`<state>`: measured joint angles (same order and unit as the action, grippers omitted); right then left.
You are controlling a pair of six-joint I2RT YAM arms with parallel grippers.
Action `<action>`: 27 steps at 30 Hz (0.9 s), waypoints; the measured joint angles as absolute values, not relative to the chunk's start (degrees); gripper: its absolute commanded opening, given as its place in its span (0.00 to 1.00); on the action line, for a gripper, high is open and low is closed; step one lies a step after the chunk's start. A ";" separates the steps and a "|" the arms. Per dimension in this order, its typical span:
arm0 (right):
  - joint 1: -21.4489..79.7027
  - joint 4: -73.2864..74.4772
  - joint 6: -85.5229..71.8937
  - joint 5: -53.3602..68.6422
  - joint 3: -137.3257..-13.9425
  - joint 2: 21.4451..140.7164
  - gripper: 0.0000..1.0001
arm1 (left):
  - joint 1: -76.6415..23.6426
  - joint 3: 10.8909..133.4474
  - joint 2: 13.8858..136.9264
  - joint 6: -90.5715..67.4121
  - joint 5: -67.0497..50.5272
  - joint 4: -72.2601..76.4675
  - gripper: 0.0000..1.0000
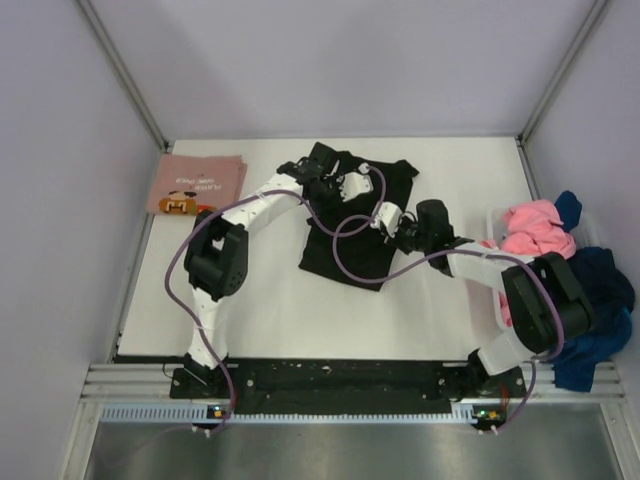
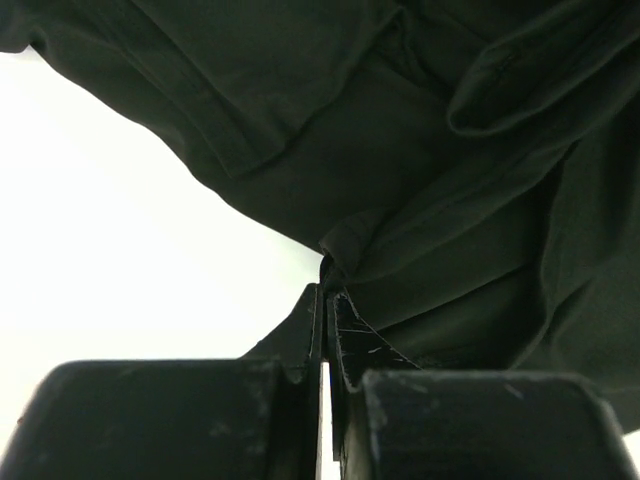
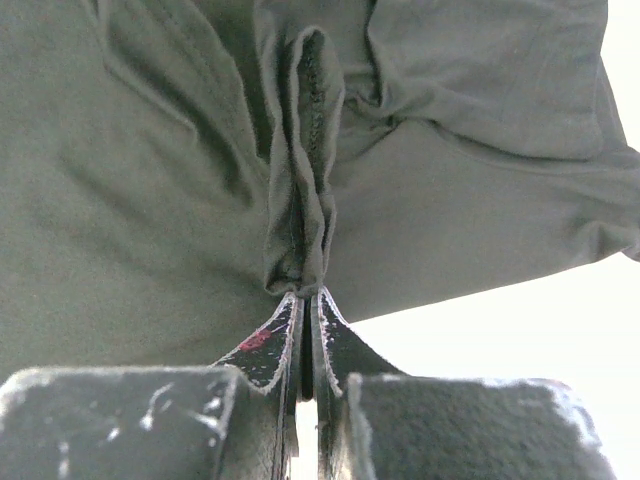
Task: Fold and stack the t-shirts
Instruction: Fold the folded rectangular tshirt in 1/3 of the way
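Observation:
A black t-shirt [image 1: 350, 255] lies rumpled in the middle of the white table. My left gripper [image 1: 352, 186] is over its upper part. In the left wrist view the gripper [image 2: 328, 290] is shut on a pinched fold of the black cloth [image 2: 450, 180]. My right gripper [image 1: 388, 217] is at the shirt's right side. In the right wrist view the gripper [image 3: 308, 293] is shut on a bunched hem of the same shirt [image 3: 150, 180]. A folded pink t-shirt with a cartoon print [image 1: 196, 183] lies at the back left. No print shows on the black one.
A pile of loose t-shirts sits at the right edge: a pink one [image 1: 540, 228] on top, navy and blue ones [image 1: 600, 300] beside and below it, spilling over a white bin [image 1: 497, 300]. Purple cables loop across the table near both arms.

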<state>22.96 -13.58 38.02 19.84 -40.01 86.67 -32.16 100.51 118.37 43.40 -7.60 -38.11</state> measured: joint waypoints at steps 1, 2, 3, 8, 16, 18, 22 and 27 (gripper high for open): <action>22.70 -13.67 38.35 19.79 -40.36 87.55 0.00 | -32.16 100.86 118.98 43.40 -7.18 -37.76 0.00; 22.57 -13.72 38.57 19.75 -40.71 88.42 0.00 | -32.16 101.16 119.59 43.38 -6.81 -37.47 0.02; 22.39 -13.69 38.74 19.73 -41.10 89.21 0.00 | -32.14 101.51 120.40 43.38 -6.33 -36.99 0.12; 21.87 -13.74 38.96 19.27 -43.44 93.25 0.00 | -31.94 102.94 122.45 43.20 -4.73 -35.99 0.53; 20.88 -14.15 38.48 19.49 -47.55 96.90 0.02 | -29.56 110.69 123.00 47.44 -10.17 -38.89 0.48; 20.69 -14.55 38.46 20.01 -47.88 96.90 0.02 | -28.82 109.95 121.91 52.25 -15.03 -41.87 0.48; 20.60 -14.41 39.13 21.76 -47.90 96.90 0.02 | -27.44 103.53 119.37 62.22 -23.00 -48.53 0.52; 20.60 -13.72 39.99 24.08 -47.90 96.90 0.02 | -27.03 100.22 119.81 66.11 -25.19 -50.13 0.52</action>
<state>20.60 -13.72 39.99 24.08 -47.90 96.90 -27.03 100.22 119.81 66.11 -25.19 -50.13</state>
